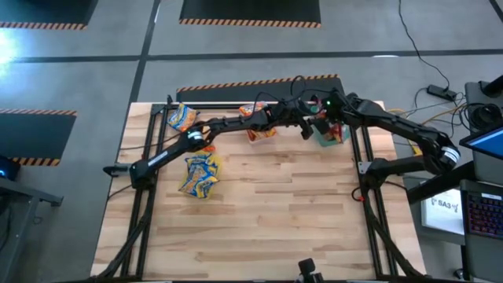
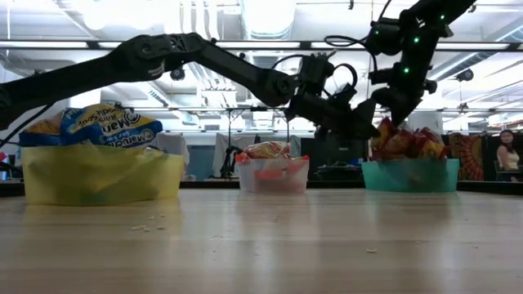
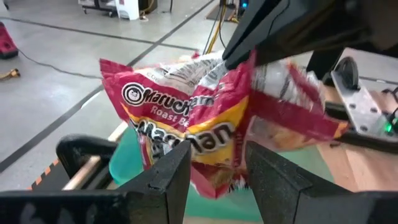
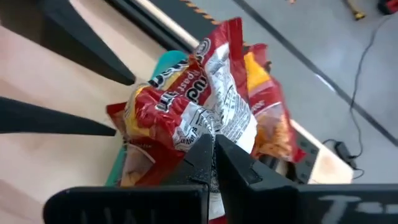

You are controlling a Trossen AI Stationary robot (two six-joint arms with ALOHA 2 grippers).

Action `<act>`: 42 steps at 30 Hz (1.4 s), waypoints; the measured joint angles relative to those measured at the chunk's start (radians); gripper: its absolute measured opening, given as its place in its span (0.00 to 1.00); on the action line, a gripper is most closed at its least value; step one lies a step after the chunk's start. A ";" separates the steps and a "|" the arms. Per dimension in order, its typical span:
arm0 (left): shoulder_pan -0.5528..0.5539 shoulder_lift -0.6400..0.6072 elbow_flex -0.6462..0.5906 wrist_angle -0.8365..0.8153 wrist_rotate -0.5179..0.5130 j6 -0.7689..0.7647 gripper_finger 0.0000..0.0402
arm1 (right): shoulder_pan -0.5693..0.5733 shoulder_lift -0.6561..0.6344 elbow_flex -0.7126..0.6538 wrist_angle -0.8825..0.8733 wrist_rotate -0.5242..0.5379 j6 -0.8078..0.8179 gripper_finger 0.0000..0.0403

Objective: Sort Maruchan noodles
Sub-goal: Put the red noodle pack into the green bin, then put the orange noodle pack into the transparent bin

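Pinching a dark red Maruchan packet [image 4: 186, 106] by its crinkled edge, the right gripper [image 4: 214, 152] has its fingers pressed together on the film just above the green tub [image 1: 330, 135], while the left gripper [image 3: 214, 171] hangs close in front of the same packet with its fingers apart and the wrapper's lower edge between them. The nearest risk, as I judge it, is a tug-of-war: if both arms pull, the thin film could tear or slip free and drop outside the tub. Beyond that, the two wrists are crowded together, so a sideways move could knock them. Further from the grippers, the tub is heaped with packets and sits near the table's back edge [image 1: 259, 82]; a shove could spill some over. Open room lies on the bare wood on the near side of the left gripper, toward the yellow-and-blue packets [image 1: 200, 174].
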 joint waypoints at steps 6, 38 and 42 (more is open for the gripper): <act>0.000 -0.002 0.000 -0.005 0.000 0.000 0.34 | 0.000 -0.026 0.071 -0.039 0.044 0.000 0.02; 0.014 -0.184 0.002 -0.602 -0.012 0.222 0.34 | 0.074 -0.019 0.137 -0.015 -0.052 0.053 0.15; 0.054 -0.227 -0.001 -0.788 -0.027 0.224 0.34 | 0.088 -0.019 0.129 0.015 -0.053 0.056 0.15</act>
